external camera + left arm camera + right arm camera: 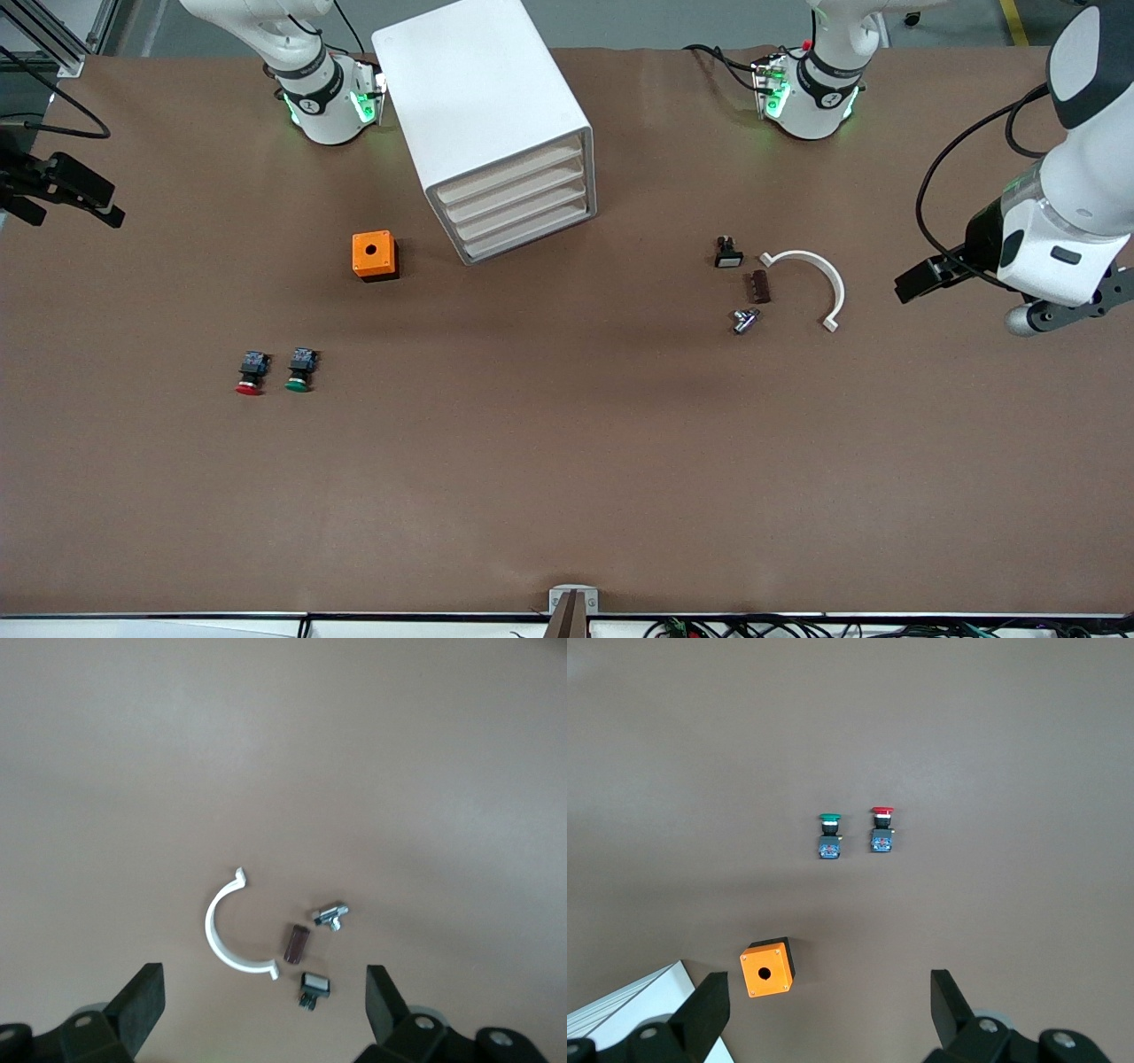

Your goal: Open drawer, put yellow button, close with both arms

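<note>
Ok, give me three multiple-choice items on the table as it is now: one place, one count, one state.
1. The small orange box with a hole stands:
A) beside the tall white box cabinet, toward the right arm's end
B) on the cabinet
C) in a drawer

2. Round-capped push-buttons in view:
A) one
B) two
C) three

3. The cabinet's four drawers are:
A) all shut
B) top one open
C) bottom one open

1 A: it stands on the table next to the cabinet.
2 B: only the red-capped button and the green-capped button show, no yellow.
3 A: all the fronts lie flush.

The left gripper is open over the white curved clamp. The right gripper is open high over the table.
</note>
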Robot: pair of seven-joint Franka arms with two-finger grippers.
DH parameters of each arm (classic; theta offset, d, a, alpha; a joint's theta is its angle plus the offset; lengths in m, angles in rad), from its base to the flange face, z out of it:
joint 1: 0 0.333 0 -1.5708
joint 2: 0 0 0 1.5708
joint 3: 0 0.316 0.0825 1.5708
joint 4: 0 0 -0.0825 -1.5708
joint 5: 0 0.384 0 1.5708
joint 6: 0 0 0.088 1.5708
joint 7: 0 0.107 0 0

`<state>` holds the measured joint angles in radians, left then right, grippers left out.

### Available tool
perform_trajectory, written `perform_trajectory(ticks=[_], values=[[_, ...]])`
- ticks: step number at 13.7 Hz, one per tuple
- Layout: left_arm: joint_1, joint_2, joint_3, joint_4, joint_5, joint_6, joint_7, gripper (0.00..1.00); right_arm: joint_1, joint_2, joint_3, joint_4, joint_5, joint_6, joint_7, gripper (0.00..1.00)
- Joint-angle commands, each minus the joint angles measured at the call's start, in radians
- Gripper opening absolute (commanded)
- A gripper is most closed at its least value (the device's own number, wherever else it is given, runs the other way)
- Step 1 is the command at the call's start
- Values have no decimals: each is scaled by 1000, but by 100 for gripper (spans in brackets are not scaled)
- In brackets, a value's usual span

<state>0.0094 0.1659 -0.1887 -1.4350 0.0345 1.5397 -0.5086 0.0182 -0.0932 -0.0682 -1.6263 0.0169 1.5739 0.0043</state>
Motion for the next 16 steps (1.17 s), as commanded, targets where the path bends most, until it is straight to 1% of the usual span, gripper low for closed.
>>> perform_trajectory(ticks=[1,3,5,8,10,14,16], values=[[30,-49,2,-22,18,-24,123,100,-11,16,10,28,-11,-6,-14,100],[78,-89,0,-48,2,-21,209,100,-11,16,10,28,-11,-6,-14,100],[92,-152,3,-115,1,0,275,100,-11,16,10,28,-11,-6,-14,100],[96,-209,3,-169,-4,19,300,100,-12,16,10,28,-11,-6,-14,100],[96,-233,3,-203,-27,33,301,100,-12,16,10,28,-11,-6,-14,100],[90,-327,-1,-315,-30,92,323,100,-11,16,10,28,-11,-6,-14,100],[92,-348,2,-324,-30,96,357,100,-12,16,10,28,-11,-6,-14,100]])
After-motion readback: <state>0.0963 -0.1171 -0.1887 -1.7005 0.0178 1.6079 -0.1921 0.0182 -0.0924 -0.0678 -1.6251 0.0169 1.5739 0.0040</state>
